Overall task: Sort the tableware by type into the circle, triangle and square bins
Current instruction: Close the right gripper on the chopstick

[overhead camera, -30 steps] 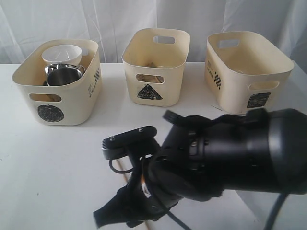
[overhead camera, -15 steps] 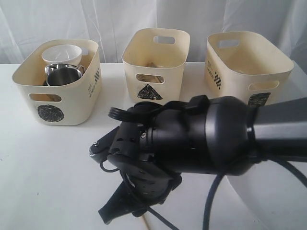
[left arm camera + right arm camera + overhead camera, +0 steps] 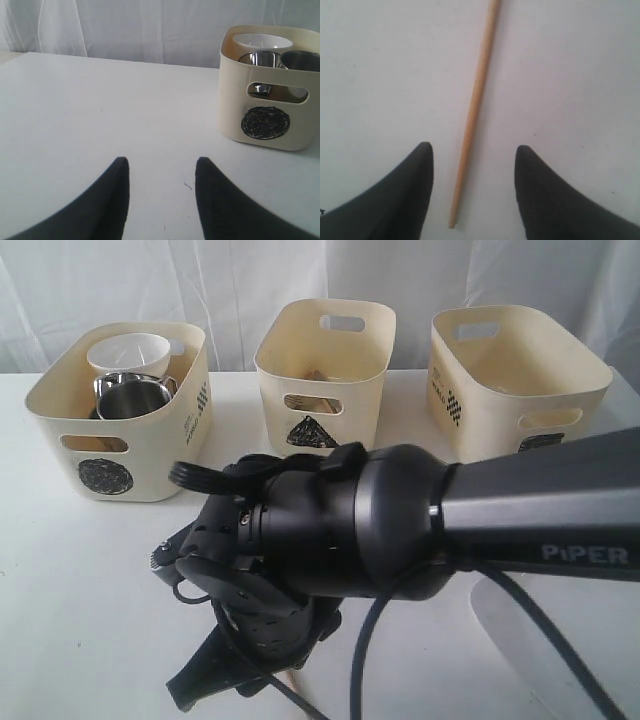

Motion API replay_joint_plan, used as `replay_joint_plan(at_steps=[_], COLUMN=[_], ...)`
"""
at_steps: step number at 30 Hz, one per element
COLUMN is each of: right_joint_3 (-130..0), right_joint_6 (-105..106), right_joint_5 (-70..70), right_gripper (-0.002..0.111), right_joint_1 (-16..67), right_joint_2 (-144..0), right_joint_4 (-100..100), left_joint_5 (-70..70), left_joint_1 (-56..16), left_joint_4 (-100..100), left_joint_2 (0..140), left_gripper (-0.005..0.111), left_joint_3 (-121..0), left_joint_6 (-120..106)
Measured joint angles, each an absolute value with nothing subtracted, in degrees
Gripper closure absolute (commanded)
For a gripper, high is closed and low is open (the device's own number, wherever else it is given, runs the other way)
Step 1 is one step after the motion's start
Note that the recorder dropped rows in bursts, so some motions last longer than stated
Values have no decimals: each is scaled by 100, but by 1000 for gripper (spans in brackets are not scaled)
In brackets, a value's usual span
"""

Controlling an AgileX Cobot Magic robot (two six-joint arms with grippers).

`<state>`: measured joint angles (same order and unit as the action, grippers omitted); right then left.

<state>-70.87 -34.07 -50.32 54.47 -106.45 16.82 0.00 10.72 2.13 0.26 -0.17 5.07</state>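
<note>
One wooden chopstick (image 3: 475, 105) lies flat on the white table, running between the fingers of my right gripper (image 3: 474, 147), which is open just above it and not touching it. In the exterior view only a stub of that chopstick (image 3: 297, 681) shows under the right arm (image 3: 400, 530). My left gripper (image 3: 161, 160) is open over bare table, some way short of the circle bin (image 3: 270, 90). That bin holds the white bowl (image 3: 262, 42) and two steel mugs (image 3: 265, 58). The triangle bin (image 3: 325, 380) and the square bin (image 3: 510, 380) stand behind.
The three bins form a row along the back of the table (image 3: 90, 580), in front of a white curtain. Part of the large white plate (image 3: 515, 635) shows at the front right, under the right arm. The arm's bulk hides much of the front middle.
The right arm has swung leftward and lower across the front of the exterior view, its wrist rotating. The bins and what they hold have not moved.
</note>
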Motion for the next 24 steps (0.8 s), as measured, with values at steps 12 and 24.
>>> replay_joint_plan(at_steps=[12,24], right_joint_3=[-7113,-7116], right_joint_6=[-3382,-3382], right_joint_5=[-4846,-4616], right_gripper=[60,60], right_joint_1=[5483,5236], right_joint_2=[-10980,-11086], right_joint_4=[1657,1525], left_joint_5=[0,0], left_joint_1=[1072,1072], left_joint_4=[213,213], left_joint_2=[26,26], left_gripper=[60,60], left_joint_3=[-17,-17], left_joint_6=[507,507])
